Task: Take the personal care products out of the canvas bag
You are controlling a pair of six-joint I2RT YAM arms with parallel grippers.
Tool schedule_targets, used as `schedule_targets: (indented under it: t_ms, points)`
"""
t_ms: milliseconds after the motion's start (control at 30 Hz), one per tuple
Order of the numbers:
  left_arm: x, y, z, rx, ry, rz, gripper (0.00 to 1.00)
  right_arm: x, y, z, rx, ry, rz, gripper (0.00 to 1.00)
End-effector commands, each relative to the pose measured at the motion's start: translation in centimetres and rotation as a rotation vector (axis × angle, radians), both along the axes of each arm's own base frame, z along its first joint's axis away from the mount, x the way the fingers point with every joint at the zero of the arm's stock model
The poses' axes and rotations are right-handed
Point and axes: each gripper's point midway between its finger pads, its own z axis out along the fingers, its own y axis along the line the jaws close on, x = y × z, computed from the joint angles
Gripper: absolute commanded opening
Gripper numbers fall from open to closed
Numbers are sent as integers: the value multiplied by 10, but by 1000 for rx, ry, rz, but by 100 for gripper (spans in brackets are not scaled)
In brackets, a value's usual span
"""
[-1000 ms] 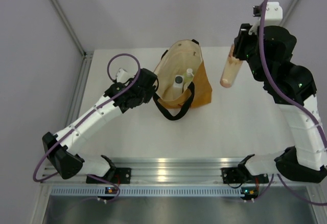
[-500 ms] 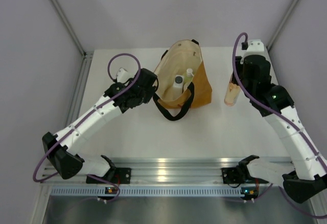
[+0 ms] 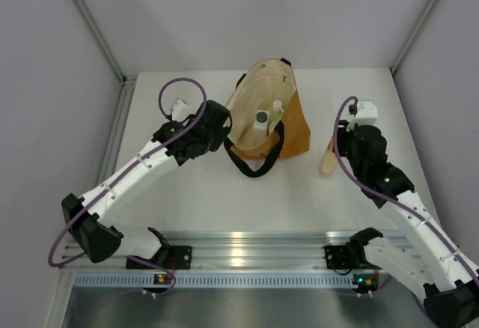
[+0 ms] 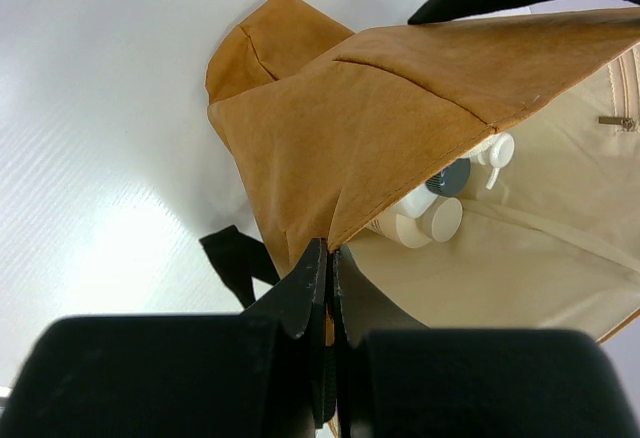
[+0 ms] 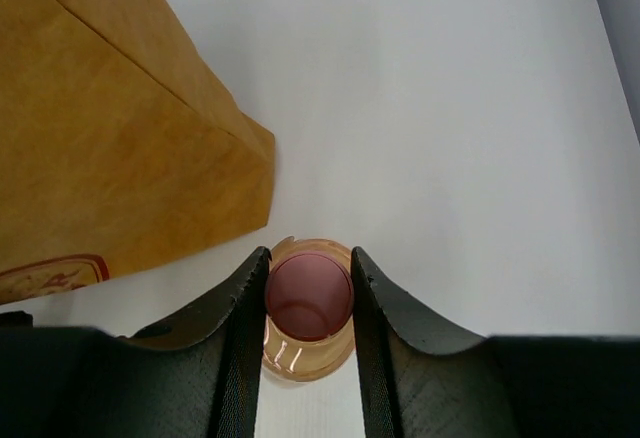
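Note:
The mustard-orange canvas bag lies open in the middle of the table, its cream lining showing. My left gripper is shut on the bag's left rim and holds it open. Inside I see the whitish bottle with a black cap, the pump bottle and a cream jar. My right gripper is shut on the slim orange bottle with a pink cap, which stands low to the right of the bag.
A black loop handle lies on the table in front of the bag. The white table ends at grey walls left, right and behind. A metal rail runs along the near edge.
My right gripper has carried the orange bottle down and toward the near side, from high beside the bag to low over the table. The left arm and bag have not moved.

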Motion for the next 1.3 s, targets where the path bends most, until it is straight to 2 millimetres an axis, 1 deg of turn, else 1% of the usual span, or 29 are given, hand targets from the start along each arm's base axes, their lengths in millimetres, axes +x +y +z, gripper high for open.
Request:
schedule_targets:
  t_ms: [0,33,100,133,200,233,300,400,467,500,533,600,633,667,733,767,800,867,900,967,1000,1033,1067,1100,1133,1167,1200,1233,1267]
  points:
    - [-2,3,7,15,-2,-18,0,15,4,71,155,-303,-9,0]
    - [-2,2,8,14,-2,-20,0,14,4,61,155,-300,-9,0]
    - [-2,2,9,14,-4,-22,0,13,5,51,158,-292,-4,0]
    - [-2,2,8,17,-3,-23,0,12,5,41,154,-275,-5,0]
    - [-2,3,8,18,-2,-23,0,11,6,29,160,-259,-3,0]
    - [-3,3,8,16,-3,-24,0,11,6,31,172,-276,-2,0]
    - [-3,2,8,17,-2,-27,0,8,6,23,182,-277,0,0]
    - [-4,2,7,18,1,-30,0,4,4,16,190,-274,-5,0]
    - [-4,2,7,17,1,-31,0,2,6,16,194,-275,7,14]
    - [-4,2,7,18,2,-34,0,1,6,17,198,-276,13,24]
    - [-4,2,8,15,0,-33,0,1,6,19,196,-276,14,42]
    - [-3,1,8,19,0,-38,0,1,7,22,192,-268,22,54]
    - [-3,0,8,16,-2,-40,0,1,9,26,198,-274,26,66]
    - [-2,-2,9,23,-6,-55,0,1,10,25,195,-260,33,70]
    - [0,-6,8,29,1,-76,0,0,14,33,195,-241,55,76]
    - [0,-7,8,33,1,-84,0,1,15,38,195,-238,59,77]
    - [0,-8,7,33,5,-86,0,2,16,50,194,-233,62,77]
    - [0,-9,6,28,8,-84,0,3,21,63,211,-224,78,76]
    - [0,-8,5,31,9,-81,0,6,26,77,225,-211,89,74]
    - [-1,-6,6,27,5,-74,0,7,47,92,293,-172,152,68]
    - [0,-7,8,23,-1,-75,0,13,61,105,314,-131,189,66]
    - [1,-9,10,17,-8,-84,0,10,83,113,343,-102,261,58]
    - [2,-12,12,16,-13,-99,0,12,96,118,338,-79,284,57]
    - [2,-13,14,11,-17,-102,0,20,111,125,319,-39,297,57]
    - [3,-15,17,3,-20,-104,0,16,132,127,309,-20,340,56]
    - [4,-16,18,-1,-22,-104,0,17,147,129,304,-2,366,56]
    - [4,-17,19,-3,-22,-103,0,23,164,133,294,23,388,56]
    - [5,-17,19,-3,-24,-104,0,18,183,133,297,41,421,53]
    - [5,-17,18,1,-23,-104,0,23,198,135,292,56,435,53]
